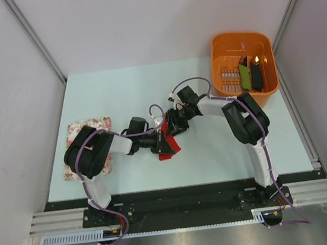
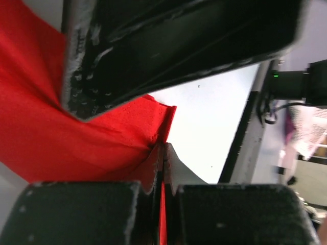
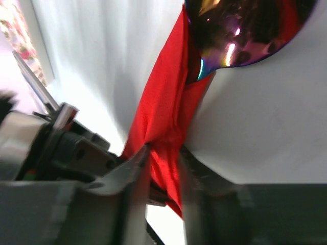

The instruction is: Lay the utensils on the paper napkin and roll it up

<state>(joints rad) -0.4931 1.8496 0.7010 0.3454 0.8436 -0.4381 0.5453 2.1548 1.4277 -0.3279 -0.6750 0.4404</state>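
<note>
The red paper napkin (image 1: 168,147) lies bunched into a narrow roll at the table's middle, with both grippers on it. My left gripper (image 2: 164,148) is shut on the paper napkin (image 2: 51,127); a red edge shows between its closed fingers. In the right wrist view the jaws of my right gripper (image 3: 163,153) stand slightly apart, straddling the twisted paper napkin (image 3: 163,102). A shiny dark spoon bowl (image 3: 240,30) pokes out of the roll's far end. The other utensils and all handles are hidden inside the red paper. From above, the left gripper (image 1: 159,142) and right gripper (image 1: 170,130) nearly touch.
An orange basket (image 1: 247,88) stands at the back right, holding a green item (image 1: 244,75) and a black one (image 1: 256,75). A white floral cloth (image 1: 87,129) lies at the left, partly under my left arm.
</note>
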